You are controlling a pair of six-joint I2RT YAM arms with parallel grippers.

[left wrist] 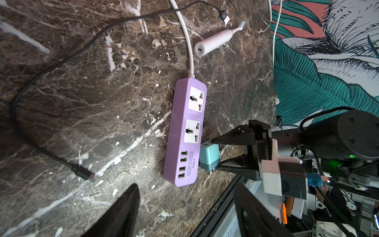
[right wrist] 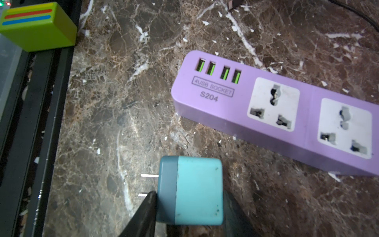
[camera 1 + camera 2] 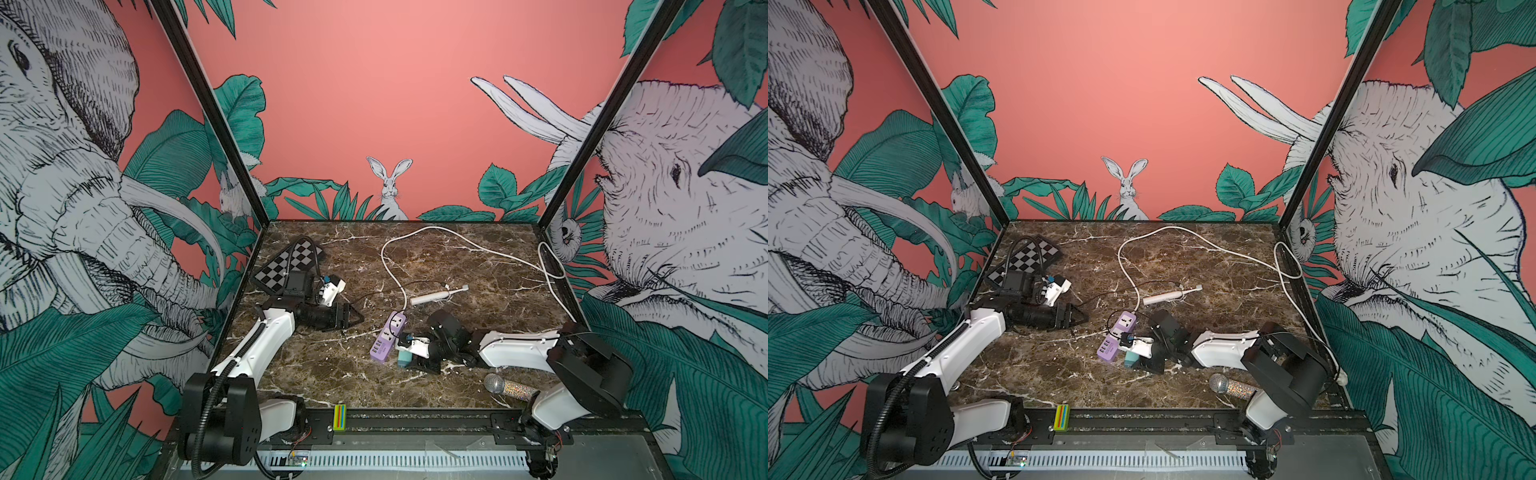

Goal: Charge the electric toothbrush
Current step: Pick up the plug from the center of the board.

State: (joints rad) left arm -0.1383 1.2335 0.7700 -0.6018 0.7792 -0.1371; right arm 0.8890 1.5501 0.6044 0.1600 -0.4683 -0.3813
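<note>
**top views**
electric toothbrush (image 3: 438,294): flat on the table (image 3: 316,374), mid-table toward the back edge, just past the cord end of the power strip. Brush head toward the right edge. Nothing touches it.
power strip (image 3: 388,336): purple, table centre, at a slant. Its white cord (image 3: 457,243) loops to the back edge and off the right edge.
left gripper (image 3: 353,318): left of the strip, fingers spread, nothing between them. Same in both top views.
right gripper (image 3: 404,360): at the strip's front end, over the teal adapter (image 3: 402,355). Jaws not readable from here.
microphone (image 3: 509,386): front-right corner, by the right arm.
chessboard (image 3: 286,262): back-left corner.
green block (image 3: 340,417): on the rail at the front edge.

**left wrist**
electric toothbrush (image 1: 215,40): pale pink, port in the butt end facing the strip.
black cable (image 1: 41,82): wide arc over the table. One USB plug (image 1: 224,17) lies near the brush head, not touching.
right gripper (image 1: 214,155): one finger each side of the teal adapter, beside the strip's USB end.

**right wrist**
teal adapter (image 2: 194,190): near the power strip (image 2: 276,110) but apart, prongs toward the front edge.
right gripper (image 2: 189,194): fingers (image 2: 143,215) flank the adapter, one against its darker prong end. It's clamped.
</note>
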